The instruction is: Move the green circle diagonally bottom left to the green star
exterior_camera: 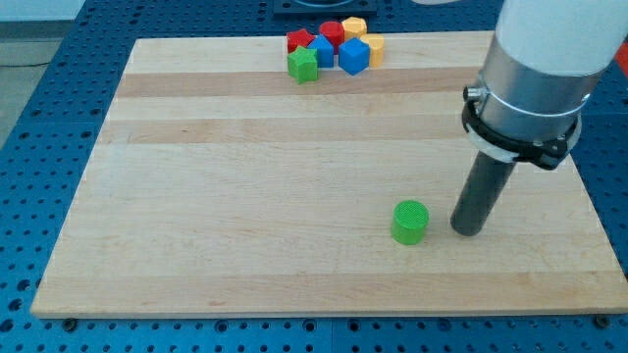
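A wooden board (245,196) lies on a blue perforated table (59,88). The green circle (410,223) — a short round block — stands on the board toward the view's bottom right, well apart from every other block. My tip (468,230) rests on the board just beside it, on the view's right, with a narrow strip of wood showing between the two. There is no pincer here to be wide or narrow: the arm ends in the plain dark rod, which holds nothing.

At the view's top, near the board's far edge, a tight cluster of blocks sits together — a green block (303,65) at its lower left, which looks like the star, a red block (298,41) above it, another red block (332,32), two blue blocks (353,56) (321,53), and two yellow blocks (354,26) (374,45).
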Available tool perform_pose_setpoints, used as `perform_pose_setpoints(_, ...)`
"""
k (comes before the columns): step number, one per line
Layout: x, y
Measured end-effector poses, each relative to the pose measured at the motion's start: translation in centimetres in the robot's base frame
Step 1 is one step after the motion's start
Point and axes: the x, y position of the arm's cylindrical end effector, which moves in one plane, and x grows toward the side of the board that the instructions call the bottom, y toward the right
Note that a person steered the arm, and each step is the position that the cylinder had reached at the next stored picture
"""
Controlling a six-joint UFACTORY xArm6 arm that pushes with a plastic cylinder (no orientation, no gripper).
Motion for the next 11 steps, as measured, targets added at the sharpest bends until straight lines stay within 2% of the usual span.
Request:
perform_pose_setpoints(4,0.7,0.1)
perform_pose_setpoints(6,3.4,-1.4)
perform_pose_setpoints(11,-7.5,-15.8)
